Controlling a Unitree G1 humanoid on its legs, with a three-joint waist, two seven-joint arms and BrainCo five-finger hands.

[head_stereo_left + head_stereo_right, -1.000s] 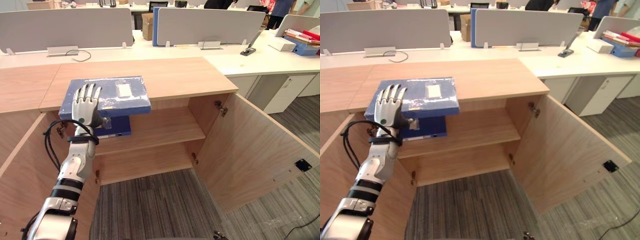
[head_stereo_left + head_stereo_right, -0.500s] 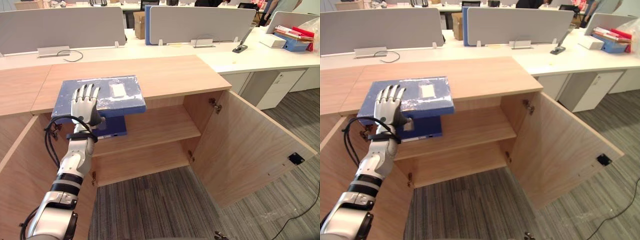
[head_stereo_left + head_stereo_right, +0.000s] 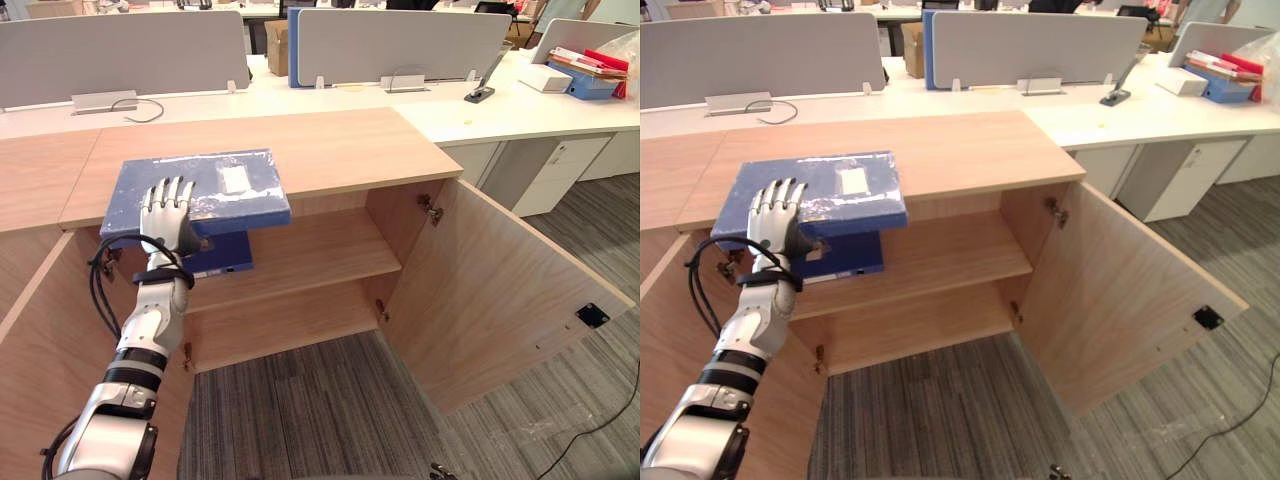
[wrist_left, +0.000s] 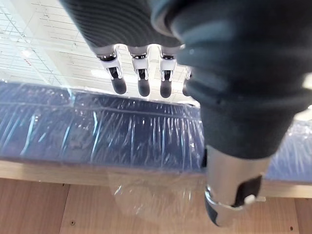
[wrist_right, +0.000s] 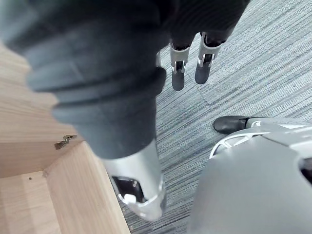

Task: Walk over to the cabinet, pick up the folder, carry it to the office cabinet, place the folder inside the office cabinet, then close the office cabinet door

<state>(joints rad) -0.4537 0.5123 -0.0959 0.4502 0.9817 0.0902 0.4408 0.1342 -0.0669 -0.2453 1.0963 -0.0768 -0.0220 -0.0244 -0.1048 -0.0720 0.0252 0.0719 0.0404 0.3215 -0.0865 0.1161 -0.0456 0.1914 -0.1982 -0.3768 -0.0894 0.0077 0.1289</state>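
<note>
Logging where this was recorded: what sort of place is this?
An open-plan office, most likely: long white desks with grey divider screens, a low wooden office cabinet standing open, and a blue folder by the robot's left hand.

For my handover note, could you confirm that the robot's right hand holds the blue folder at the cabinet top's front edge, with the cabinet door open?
Not quite: it is the left hand that is at the blue folder, open and not holding it, as the left eye view shows. The rest stands: the folder is at the front edge of the cabinet top, with the cabinet door open.
</note>
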